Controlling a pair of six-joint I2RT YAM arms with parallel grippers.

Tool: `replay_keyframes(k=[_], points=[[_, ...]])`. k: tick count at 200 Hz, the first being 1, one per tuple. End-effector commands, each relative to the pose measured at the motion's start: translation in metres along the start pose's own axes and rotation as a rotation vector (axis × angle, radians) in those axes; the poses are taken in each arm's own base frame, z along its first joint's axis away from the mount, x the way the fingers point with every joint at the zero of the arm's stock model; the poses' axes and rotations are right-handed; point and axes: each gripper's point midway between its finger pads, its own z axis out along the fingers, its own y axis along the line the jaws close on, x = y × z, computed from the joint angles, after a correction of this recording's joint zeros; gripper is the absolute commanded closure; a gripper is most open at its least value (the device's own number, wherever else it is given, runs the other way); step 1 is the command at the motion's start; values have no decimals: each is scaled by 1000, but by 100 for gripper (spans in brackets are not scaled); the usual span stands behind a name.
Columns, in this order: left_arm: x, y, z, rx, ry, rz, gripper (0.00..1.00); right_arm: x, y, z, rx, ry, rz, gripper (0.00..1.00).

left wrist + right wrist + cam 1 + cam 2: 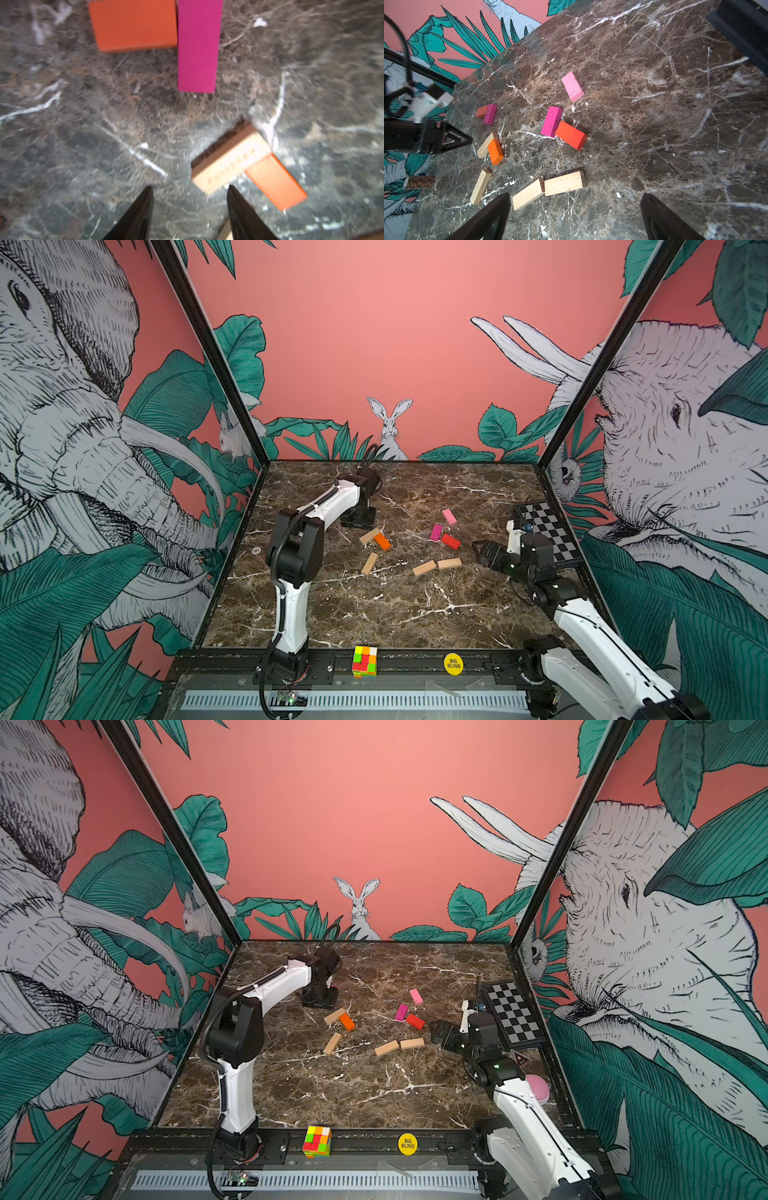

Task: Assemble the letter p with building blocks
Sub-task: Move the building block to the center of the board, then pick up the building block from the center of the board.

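1. Table (374, 614): flat, square top in dark brown marble pattern with white veins. It is bounded at the near edge by a black rail.
2. Left arm (291, 605): white shells and black joints, extended toward the far side. The left gripper (189, 188) is blurred in its wrist view. Its two black pointed fingers are seen moderately parted over bare table, with nothing held. In both top views the tips are hidden behind the gripper's own body.
3. Right arm (582, 622): cut off at the lower corner of the frame. The right gripper (576, 196) is spread wide and empty near the table's right side.
4. Chequered board (548, 531): flat, black and white, at the right edge, partly covered by the right arm.
5. Puzzle cube (365, 662): multicoloured, set on the front rail.
6. Building blocks: ten flat wooden bricks, laid loose across the table's middle and none stacked.
   - The near tan block (424, 568) and right tan block (449, 563) meet end to end.
   - The lone tan block (369, 563) lies apart.
   - The far tan block (370, 536) touches the orange block (382, 541).
   - The magenta block (436, 532) touches the red block (450, 541).
   - The pink block (449, 516) lies just behind them.
   - The second orange block (481, 111) and second magenta block (490, 114) lie side by side beside the left gripper, concealed in both top views.
7. Yellow disc (453, 664): round, printed "BIG BLIND", on the front rail.
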Motion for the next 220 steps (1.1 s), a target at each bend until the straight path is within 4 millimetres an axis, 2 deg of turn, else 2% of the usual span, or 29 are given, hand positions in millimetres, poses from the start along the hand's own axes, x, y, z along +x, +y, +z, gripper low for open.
replay_keyframes(k=[1,21,48,81,122,149,220], points=[[18,-7,-24,5,-8,47,41,-13,13,-1,-39,-28,-24,2],[36,-29,-28,29,0,32,41,-13,13,1,-37,-24,-28,2],[50,-67,-18,92,25,-77,39,-13,12,1,-39,-29,-25,2],[44,-84,-9,59,-20,-200,39,-11,13,0,-43,-20,-27,2],[37,-93,5,71,-15,-324,38,-10,8,-11,-14,-32,-55,2],[29,-95,10,54,-22,-335,38,-8,7,-14,-12,-32,-56,2],[28,-94,24,17,-7,-337,38,-8,7,-14,-10,-31,-61,2]])
